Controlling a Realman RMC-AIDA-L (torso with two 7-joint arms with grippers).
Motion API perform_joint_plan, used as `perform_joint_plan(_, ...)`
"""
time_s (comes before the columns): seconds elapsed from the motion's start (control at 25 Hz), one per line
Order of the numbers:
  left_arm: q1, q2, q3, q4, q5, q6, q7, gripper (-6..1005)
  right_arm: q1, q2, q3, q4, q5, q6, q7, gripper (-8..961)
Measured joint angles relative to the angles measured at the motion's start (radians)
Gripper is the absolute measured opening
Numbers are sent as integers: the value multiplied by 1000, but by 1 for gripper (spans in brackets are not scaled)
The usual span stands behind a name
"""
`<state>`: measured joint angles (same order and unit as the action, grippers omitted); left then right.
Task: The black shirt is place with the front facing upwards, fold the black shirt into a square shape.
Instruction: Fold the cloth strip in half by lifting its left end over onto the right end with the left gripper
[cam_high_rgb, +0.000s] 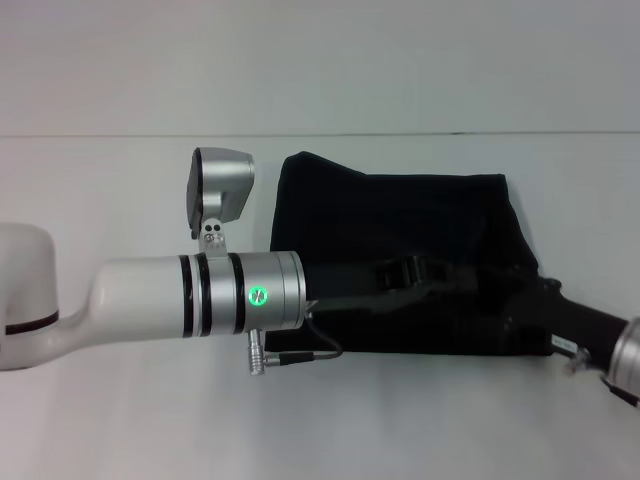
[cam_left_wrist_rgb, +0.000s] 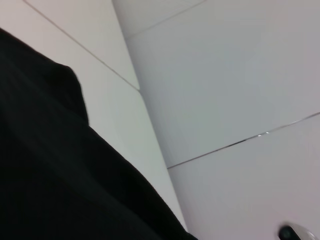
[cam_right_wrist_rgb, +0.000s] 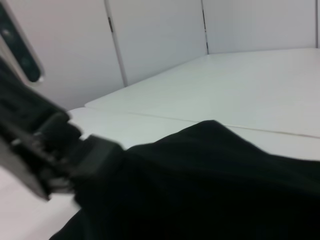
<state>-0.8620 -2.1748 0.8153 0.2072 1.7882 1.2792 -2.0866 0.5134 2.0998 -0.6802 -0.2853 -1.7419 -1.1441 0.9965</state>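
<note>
The large plain black cloth shirt (cam_high_rgb: 400, 250) lies on the white worktop (cam_high_rgb: 420, 420), already folded into a rough rectangle with its print hidden. The left claw (cam_high_rgb: 405, 272) reaches in over the middle of the cloth from the white-and-silver left arm (cam_high_rgb: 190, 298); whether it is clenched or released cannot be told. The right claw (cam_high_rgb: 525, 300) sits at the shirt's near right corner, dark against dark, and its state cannot be told either.
</note>
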Motion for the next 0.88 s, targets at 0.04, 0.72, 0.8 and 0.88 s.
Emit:
perform_joint_plan(0.04,-1,0,0,0,-2,5,1,29,14,1,3,10,5,15,0,940)
perform_joint_plan(0.72,11,-1,10,-9,-8,-1,28,28,114,1,8,50,314,210,0,940)
perform_joint_plan(0.8,10,-1,13,-18,-6,-22,41,28,114,-1,8,44,337,210,-1,940)
perform_joint_plan(0.88,6,-1,14,-31,-6,-47,52,28,114,-2,8,35,350,213,-1,941)
